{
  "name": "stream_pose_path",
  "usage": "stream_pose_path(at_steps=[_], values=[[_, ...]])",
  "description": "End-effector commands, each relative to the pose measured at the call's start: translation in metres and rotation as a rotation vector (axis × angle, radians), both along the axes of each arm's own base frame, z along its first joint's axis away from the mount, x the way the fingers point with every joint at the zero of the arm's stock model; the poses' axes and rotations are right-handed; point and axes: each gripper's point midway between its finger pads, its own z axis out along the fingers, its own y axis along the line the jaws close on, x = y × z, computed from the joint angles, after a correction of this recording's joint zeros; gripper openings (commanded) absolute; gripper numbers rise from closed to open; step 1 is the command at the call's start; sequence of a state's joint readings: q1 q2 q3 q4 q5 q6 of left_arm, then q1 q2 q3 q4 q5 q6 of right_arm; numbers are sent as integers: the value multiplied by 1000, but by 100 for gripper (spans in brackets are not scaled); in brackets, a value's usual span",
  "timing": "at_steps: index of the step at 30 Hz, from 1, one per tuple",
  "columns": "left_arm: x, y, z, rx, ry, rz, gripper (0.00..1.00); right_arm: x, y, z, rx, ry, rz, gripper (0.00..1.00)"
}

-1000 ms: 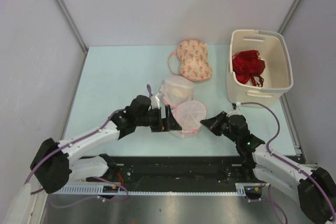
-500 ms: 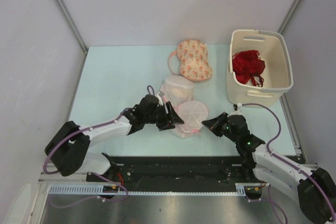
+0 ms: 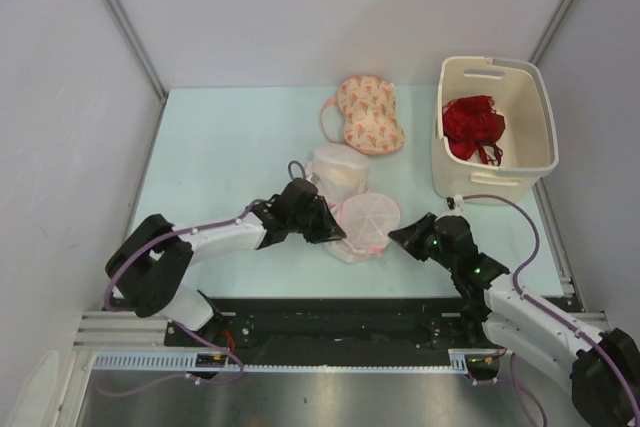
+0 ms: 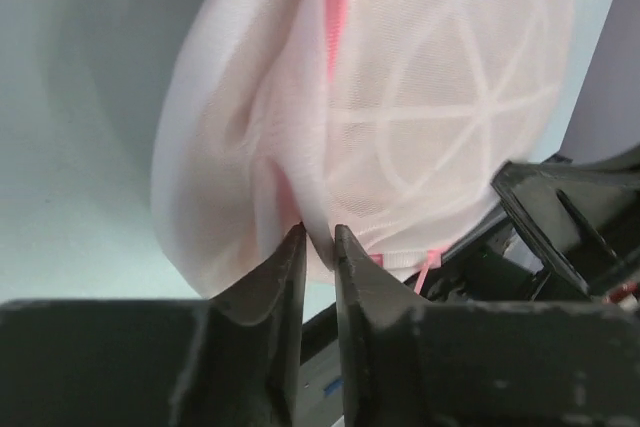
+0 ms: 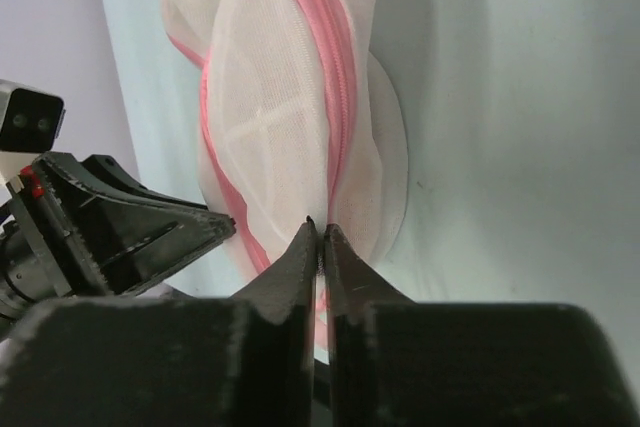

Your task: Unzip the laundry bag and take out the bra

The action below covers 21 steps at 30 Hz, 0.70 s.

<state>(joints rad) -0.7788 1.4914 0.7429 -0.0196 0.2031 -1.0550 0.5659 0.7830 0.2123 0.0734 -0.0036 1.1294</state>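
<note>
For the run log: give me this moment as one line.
left gripper: pinching laundry bag mesh | right gripper: shut at bag's pink zipper | zipper: looks closed

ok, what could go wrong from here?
The left gripper pinches only a thin mesh fold of the laundry bag; it may slip or tear under pull.
The right gripper is shut at the pink zipper trim; whether it has the pull is unclear, so it might drag the whole bag.

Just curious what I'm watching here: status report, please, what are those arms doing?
Left gripper pinching laundry bag mesh. Right gripper shut at its pink zipper. Bag looks zipped, nothing out yet. Second mesh pouch crowds behind.
</note>
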Motion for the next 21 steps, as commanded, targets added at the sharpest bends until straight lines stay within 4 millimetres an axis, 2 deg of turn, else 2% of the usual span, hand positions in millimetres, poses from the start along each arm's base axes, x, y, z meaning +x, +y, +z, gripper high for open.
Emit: stream_pose_path(at_steps=[1,2,4,5,6,9,11,12,13,15,16,19,21], values=[[17,-5,13,23,-68,23,9,0,-22,14,-99,6,-58,34],[18,-4,15,23,-75,20,1,1,-30,24,-110,-15,-88,46],[18,-2,23,24,-91,30,0,-3,-44,40,-157,-1,-123,59],[18,-1,28,17,-103,29,0,-3,-50,47,-188,-15,-135,60],[20,1,32,17,-115,41,0,-5,-50,66,-186,-37,-130,59],[19,5,46,3,-139,56,0,-10,-45,81,-212,-53,-100,53],[18,5,57,-19,-161,60,0,-19,-19,88,-202,-76,-2,47],[17,4,59,-28,-166,54,0,-21,-8,79,-220,-43,27,47],[16,3,63,-40,-166,46,0,-33,12,81,-221,-46,101,47],[16,4,64,-36,-165,48,0,-39,30,76,-241,-30,141,47],[16,4,65,-36,-167,48,0,-47,41,66,-274,-11,187,47],[17,4,65,-32,-175,49,0,-50,62,55,-295,-8,251,46],[16,5,64,-25,-170,44,0,-50,66,48,-309,4,269,45]])
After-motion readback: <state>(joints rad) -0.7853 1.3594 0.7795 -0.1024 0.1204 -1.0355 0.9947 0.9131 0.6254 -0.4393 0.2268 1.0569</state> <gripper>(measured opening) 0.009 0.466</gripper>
